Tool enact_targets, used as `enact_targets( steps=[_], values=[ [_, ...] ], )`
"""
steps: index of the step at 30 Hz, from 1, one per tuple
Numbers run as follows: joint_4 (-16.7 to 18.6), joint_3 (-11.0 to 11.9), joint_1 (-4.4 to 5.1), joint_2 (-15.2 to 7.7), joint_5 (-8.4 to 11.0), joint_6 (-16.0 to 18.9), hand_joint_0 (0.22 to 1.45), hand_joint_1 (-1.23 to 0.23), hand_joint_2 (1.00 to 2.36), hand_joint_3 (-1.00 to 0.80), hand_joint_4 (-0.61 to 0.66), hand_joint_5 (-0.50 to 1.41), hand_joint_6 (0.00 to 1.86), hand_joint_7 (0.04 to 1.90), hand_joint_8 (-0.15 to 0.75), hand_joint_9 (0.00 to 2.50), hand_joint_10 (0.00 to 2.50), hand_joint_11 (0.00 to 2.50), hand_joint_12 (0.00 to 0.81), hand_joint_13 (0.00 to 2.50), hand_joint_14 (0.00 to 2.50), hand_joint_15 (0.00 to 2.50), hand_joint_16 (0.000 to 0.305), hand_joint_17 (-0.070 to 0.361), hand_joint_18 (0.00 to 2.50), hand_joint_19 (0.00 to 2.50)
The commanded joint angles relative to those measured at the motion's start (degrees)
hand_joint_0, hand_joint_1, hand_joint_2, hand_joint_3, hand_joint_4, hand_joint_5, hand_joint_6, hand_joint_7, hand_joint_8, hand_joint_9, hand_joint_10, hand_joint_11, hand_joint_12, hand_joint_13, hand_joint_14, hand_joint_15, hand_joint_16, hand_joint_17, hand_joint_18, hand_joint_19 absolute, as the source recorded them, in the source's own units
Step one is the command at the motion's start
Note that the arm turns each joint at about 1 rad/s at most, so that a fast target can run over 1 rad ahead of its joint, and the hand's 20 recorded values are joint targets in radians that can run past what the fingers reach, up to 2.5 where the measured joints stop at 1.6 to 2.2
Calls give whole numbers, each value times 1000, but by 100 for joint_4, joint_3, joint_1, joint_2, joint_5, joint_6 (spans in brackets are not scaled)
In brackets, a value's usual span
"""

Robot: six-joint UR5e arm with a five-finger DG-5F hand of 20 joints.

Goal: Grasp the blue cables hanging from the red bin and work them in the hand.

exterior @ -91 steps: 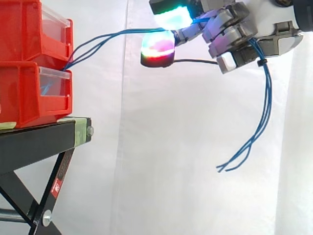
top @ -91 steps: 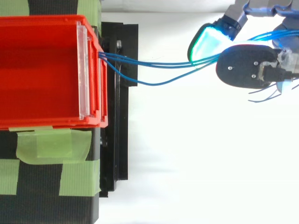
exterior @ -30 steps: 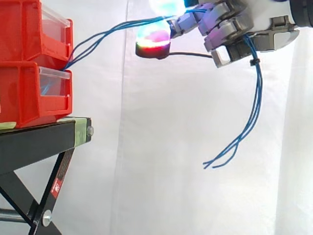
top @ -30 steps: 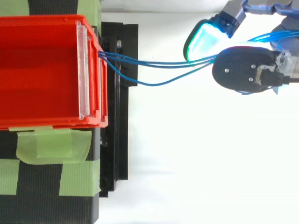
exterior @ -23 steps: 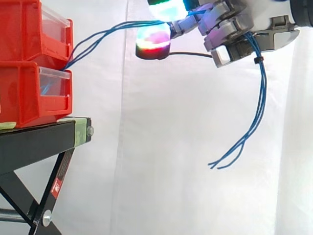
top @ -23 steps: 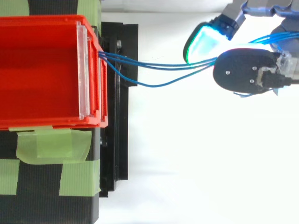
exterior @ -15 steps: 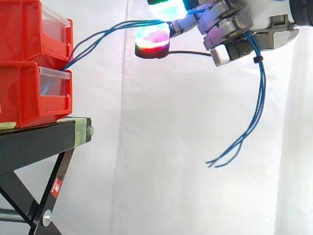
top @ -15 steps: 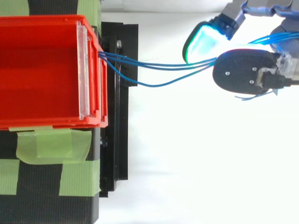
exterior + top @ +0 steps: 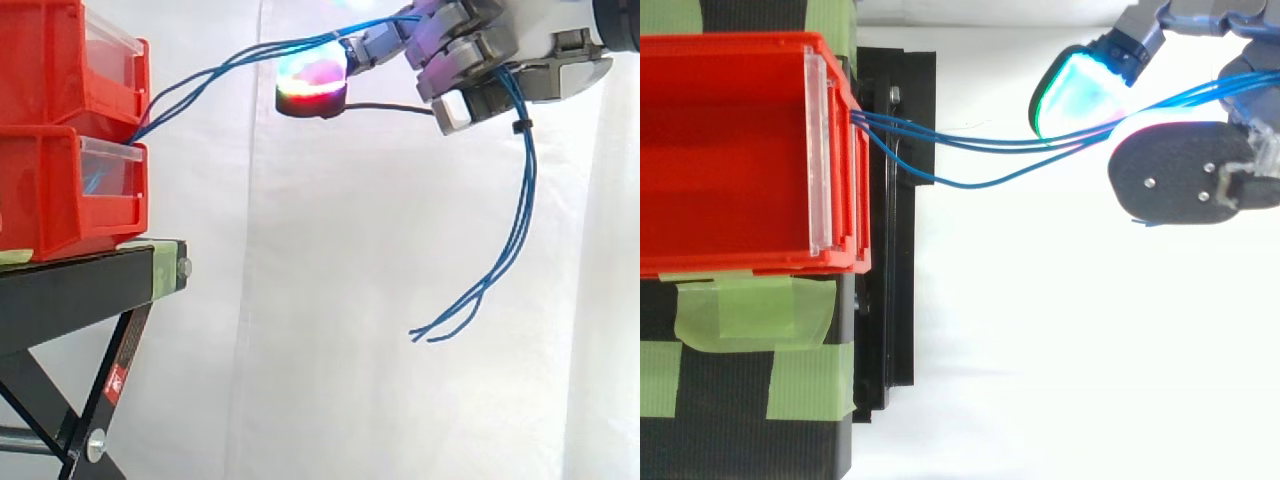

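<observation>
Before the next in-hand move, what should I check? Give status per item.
1. Hold: robot hand has its fingers curled round the blue cables: ok.
2. Cables anchored at red bin: ok, they run into its front.
3. Slack between bin and hand: ok, strands bow, not taut.
4. Free ends clear of black stand: ok, dangling under the hand.
5. Grip tightness: cannot tell.

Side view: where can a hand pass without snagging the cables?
Open space lies below the blue cables, between the black stand and their dangling ends. Crowded up top, where the strands run from the red bins to the hand.
</observation>
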Motion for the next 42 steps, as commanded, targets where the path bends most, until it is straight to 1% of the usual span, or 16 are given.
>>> enact_targets(
  steps=[1,6,14,19,22,27,31,32,34,35,36,37,38,40,41,42],
  values=[
    [0,-2,30,0,76,13,827,-617,1012,-753,372,442,17,1144,492,1361,2500,2500,638,1555,2500,2068,59,133,1843,550],
    [-97,7,118,9,164,92,842,-628,1012,-747,354,458,17,1184,500,1373,2500,2500,633,1558,2500,2064,57,129,1843,559],
    [-378,7,303,9,181,532,877,-647,1013,-723,319,497,14,1287,494,1396,2500,2500,625,1569,2500,2056,57,127,1861,582],
    [-475,7,347,9,181,664,895,-668,1014,-698,304,529,11,1392,487,1406,2500,2500,625,1586,2500,2042,57,128,1886,594],
    [-483,7,364,9,190,672,896,-683,1019,-580,273,568,5,1483,479,1409,2500,2500,628,1592,2500,2053,57,129,1891,603],
    [-475,7,364,9,217,655,864,-691,1031,-221,223,598,31,1557,481,1416,2500,2500,637,1605,2500,2060,57,128,1908,597],
    [-466,7,391,0,278,655,848,-684,1034,-110,231,597,42,1555,484,1415,2500,2500,641,1609,2500,2070,59,133,1909,600],
    [-466,7,399,0,296,655,851,-671,1032,-90,254,598,34,1548,484,1418,2500,2500,642,1616,2500,2068,188,141,1936,574],
    [-466,7,417,9,331,655,864,-646,1026,-145,279,601,1,1536,480,1429,2500,2500,630,1631,2500,2062,198,148,1976,522],
    [-466,7,417,0,340,646,848,-639,1026,-274,278,583,2,1540,486,1406,2500,2500,637,1598,2500,2054,61,136,1908,558],
    [-466,7,426,0,348,646,860,-642,1023,-435,270,579,1,1538,496,1396,2500,2500,643,1582,2500,2047,59,133,1873,575],
    [-457,7,426,9,348,646,866,-642,1021,-490,265,577,2,1534,497,1395,2500,2500,643,1581,2500,2046,58,131,1870,577],
    [-457,7,426,9,348,646,877,-650,1025,-432,262,574,1,1524,506,1394,2500,2500,646,1582,2500,2066,59,132,1858,579],
    [-457,7,426,0,357,637,914,-649,1029,-56,290,522,5,1464,517,1338,2500,2500,662,1571,2500,2093,63,143,1877,542],
    [-457,7,426,0,348,637,954,-654,1027,138,296,483,5,1423,471,1293,2500,2500,658,1565,2500,2079,64,145,1880,520],
    [-457,7,426,0,357,637,949,-651,1027,204,289,465,4,1411,477,1266,2500,2500,663,1542,2500,2085,66,149,1854,499]
  ],
)
